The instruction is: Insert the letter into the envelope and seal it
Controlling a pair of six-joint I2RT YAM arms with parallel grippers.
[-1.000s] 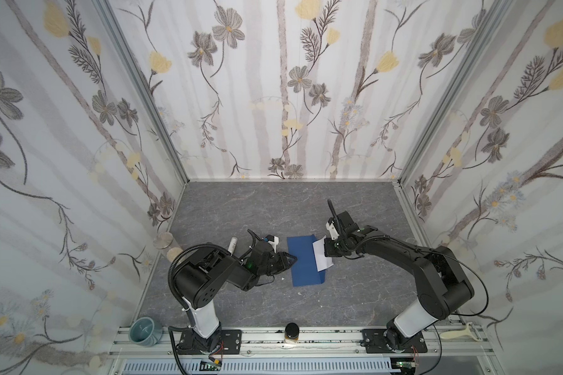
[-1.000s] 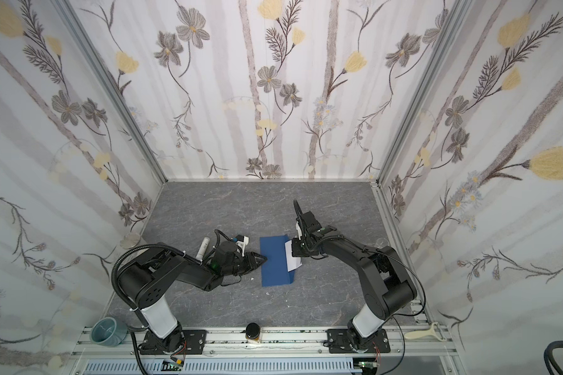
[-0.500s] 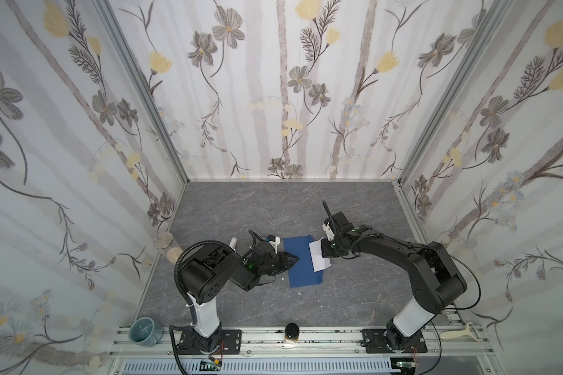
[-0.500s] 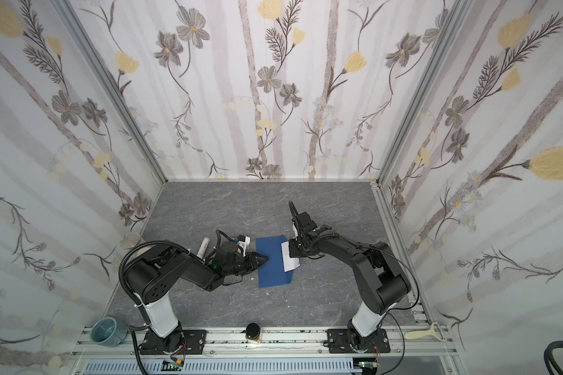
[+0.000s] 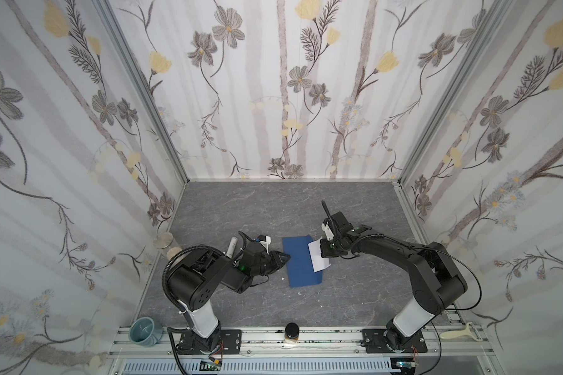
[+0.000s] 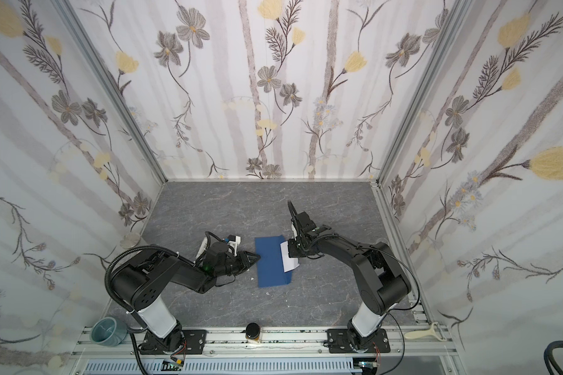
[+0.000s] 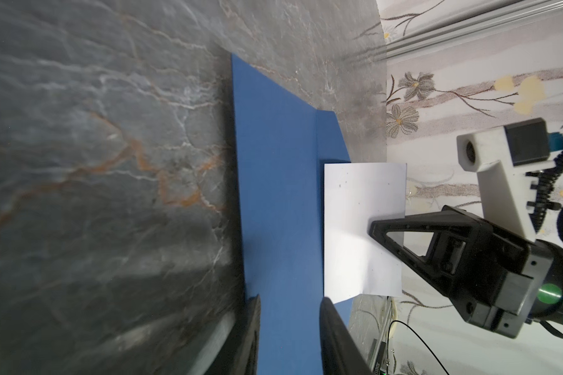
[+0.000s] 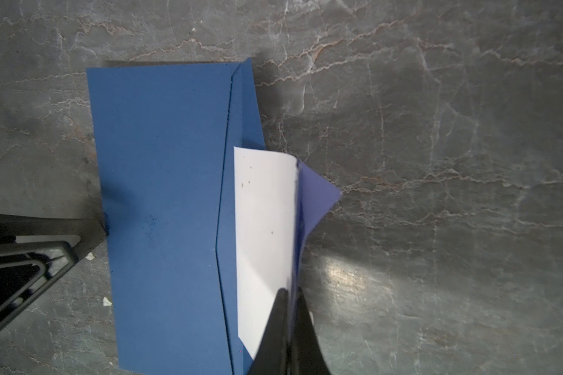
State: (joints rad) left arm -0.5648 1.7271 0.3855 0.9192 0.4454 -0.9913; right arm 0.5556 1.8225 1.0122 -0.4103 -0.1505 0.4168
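Tabletop (image 5: 273, 207) grey and veined, walls (image 5: 273, 97) flowered. Envelope (image 8: 163, 194) lies flat; right gripper (image 8: 290, 293) clamped on the letter (image 8: 264, 220) just outside its mouth, left gripper (image 7: 289, 300) with jaws apart at the opposite edge.

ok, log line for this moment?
left gripper: open, at envelope edge | right gripper: shut on letter | letter: outside, over flap
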